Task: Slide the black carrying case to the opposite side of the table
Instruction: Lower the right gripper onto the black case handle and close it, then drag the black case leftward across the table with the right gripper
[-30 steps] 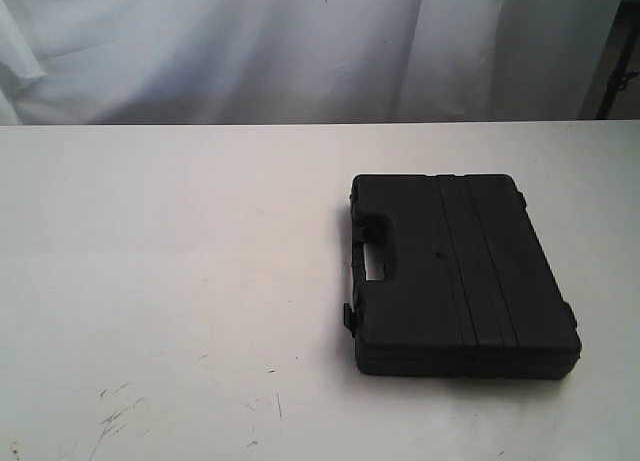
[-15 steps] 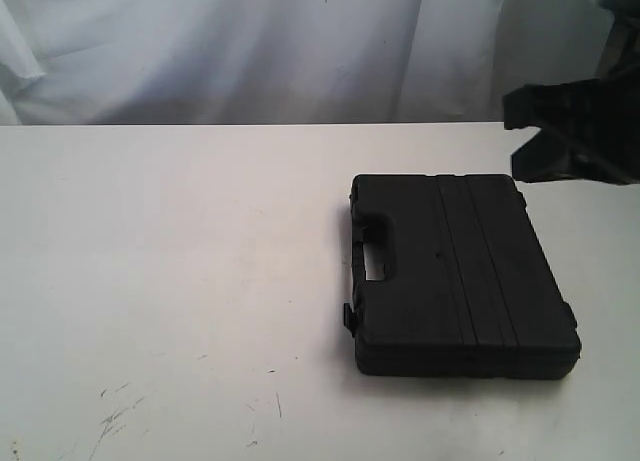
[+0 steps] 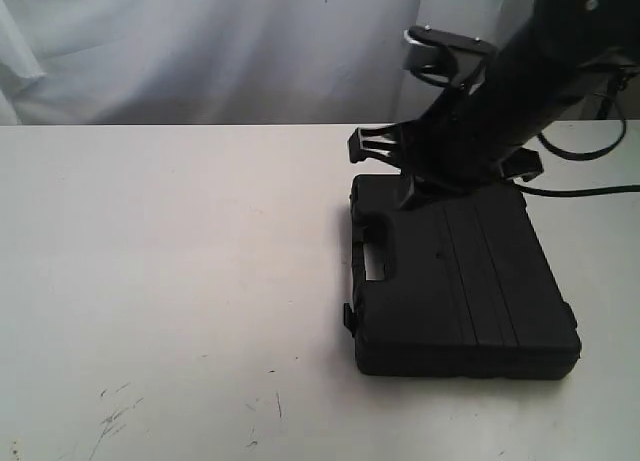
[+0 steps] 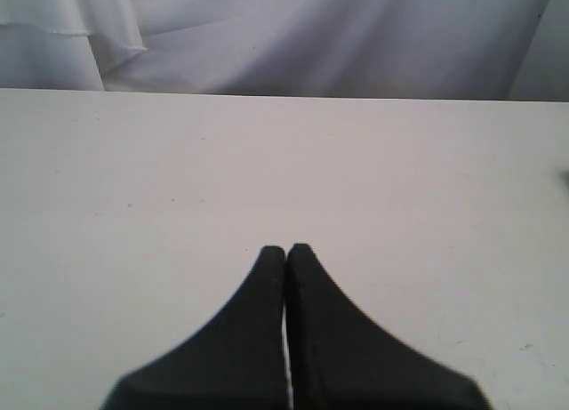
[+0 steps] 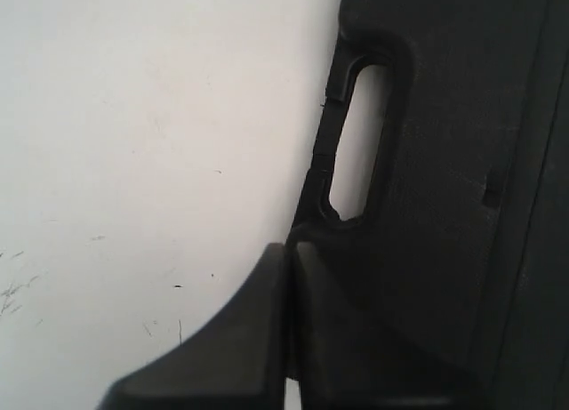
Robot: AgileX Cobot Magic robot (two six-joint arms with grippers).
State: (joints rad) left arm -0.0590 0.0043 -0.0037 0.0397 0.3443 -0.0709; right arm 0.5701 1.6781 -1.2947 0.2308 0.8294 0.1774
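over on the right half of the table (image 3: 150,231), the case (image 3: 470,281) lies flat and hasn't budged. its handle (image 3: 362,243) faces left and its long axis runs far to near. the right arm (image 3: 520,91) just swung in over its far edge, so i'd guess opening to grip the handle is next. left wrist view: left gripper (image 4: 285,250) pinched together over bare table. right wrist view: right gripper (image 5: 286,248) pinched together too, by the handle.
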